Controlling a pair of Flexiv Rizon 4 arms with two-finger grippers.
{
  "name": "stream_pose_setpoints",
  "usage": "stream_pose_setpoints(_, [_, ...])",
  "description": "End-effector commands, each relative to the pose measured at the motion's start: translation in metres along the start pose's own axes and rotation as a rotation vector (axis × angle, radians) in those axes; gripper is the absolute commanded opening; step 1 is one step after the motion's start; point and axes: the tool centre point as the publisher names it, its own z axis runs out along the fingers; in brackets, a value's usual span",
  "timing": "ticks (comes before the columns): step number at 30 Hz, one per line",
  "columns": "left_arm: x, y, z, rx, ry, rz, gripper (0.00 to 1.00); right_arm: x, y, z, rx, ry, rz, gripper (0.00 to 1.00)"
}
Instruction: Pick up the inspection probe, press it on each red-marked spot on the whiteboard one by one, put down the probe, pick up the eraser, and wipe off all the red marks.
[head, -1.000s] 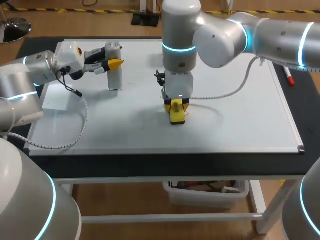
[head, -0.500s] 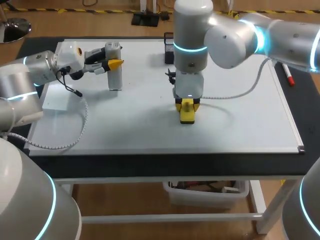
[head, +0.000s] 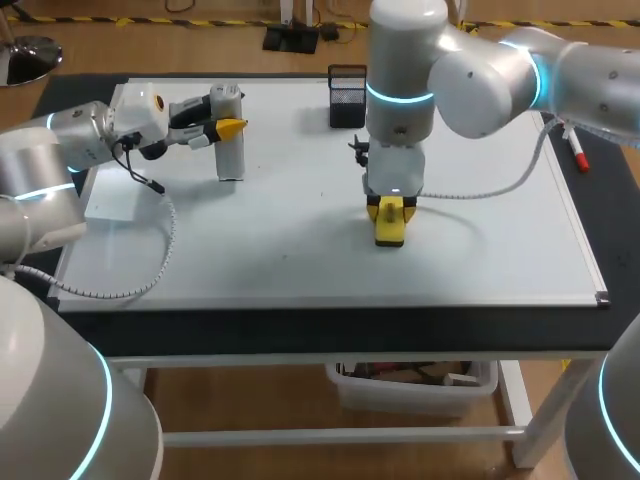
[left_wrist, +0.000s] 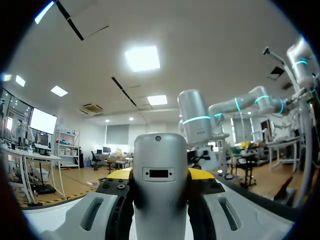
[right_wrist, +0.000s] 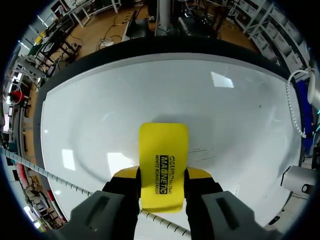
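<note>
Currently on the wiping step, by our reading: the right claw (right_wrist: 162, 174) is clamped on the yellow eraser (right_wrist: 163, 142), which sticks out ahead of its fingers, face down toward the whiteboard (head: 300, 235). The left claw (left_wrist: 159, 175) grips the probe (left_wrist: 160, 150) upright between its fingers; it stands on the whiteboard. We see no red marks ahead of the eraser. The next move likely needs flat, even pressure and a sweep over any unwiped red.
</note>
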Motion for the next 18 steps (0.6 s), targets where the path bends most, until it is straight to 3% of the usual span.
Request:
stream_pose_setpoints(1, [0.001, -0.001, 0.001, -0.001, -0.003, 0.002, 0.0, 0.019, -0.003, -0.015, 0.011, -0.029, -0.008, 0.0])
stream_pose_setpoints(10, [0.001, -0.001, 0.001, -0.001, -0.003, 0.002, 0.0, 0.051, -0.029, -0.053, 0.057, 0.008, -0.031, 0.0])
stream_pose_setpoints(18, [0.001, -0.001, 0.001, -0.001, -0.003, 0.002, 0.0, 0.051, -0.029, -0.053, 0.057, 0.008, -0.031, 0.0])
